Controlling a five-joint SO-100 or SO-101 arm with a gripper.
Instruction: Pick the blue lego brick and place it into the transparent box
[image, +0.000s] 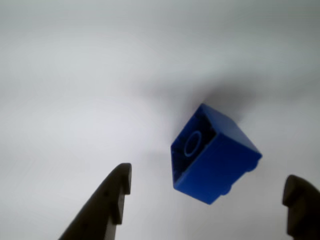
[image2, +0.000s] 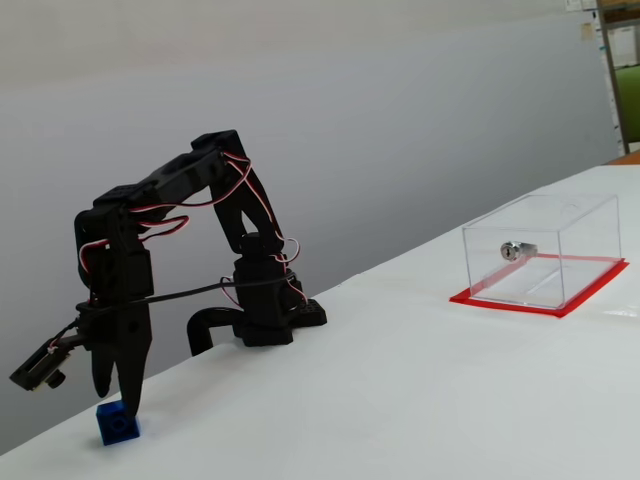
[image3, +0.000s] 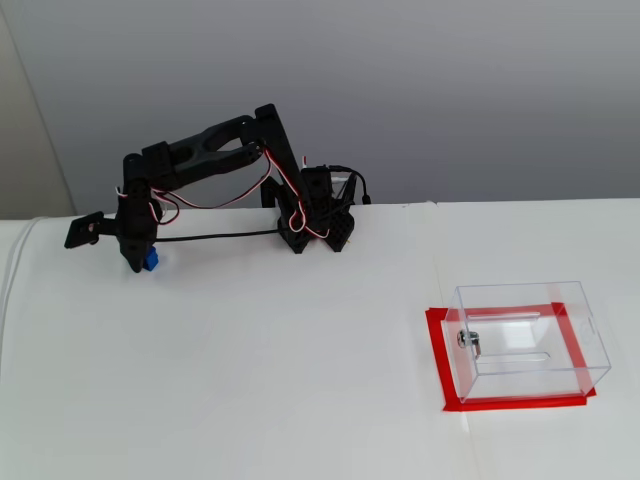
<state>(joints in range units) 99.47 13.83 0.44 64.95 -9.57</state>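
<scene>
Your gripper (image: 207, 192) stands wide open in the wrist view, its two dark fingers rising from the bottom edge, one finger (image: 107, 202) at lower left and the other at the lower right corner, with nothing held between them. The blue lego brick (image: 215, 160) lies on the white table (image: 75, 100) just above and between the fingertips, nearer the right one, tilted so that one corner points up; its hollow face with a round ring inside is turned toward the camera, and a soft shadow spreads behind it. In a fixed view from the side, you see the gripper (image2: 112, 385) pointing down at the far left of the table (image2: 400, 400), its tips just above the brick (image2: 117, 424), which sits on the surface near the table's edge. The black arm (image2: 190, 185) bends up and over from its base (image2: 265, 320), with red and white wires along it. The transparent box (image2: 545, 250) stands well apart on the right, resting on its red flat base, a small silver lock (image2: 517, 249) on its side. In a fixed view from above, the brick (image3: 151, 259) shows beside the gripper at upper left, and the box (image3: 525, 335) sits at lower right
</scene>
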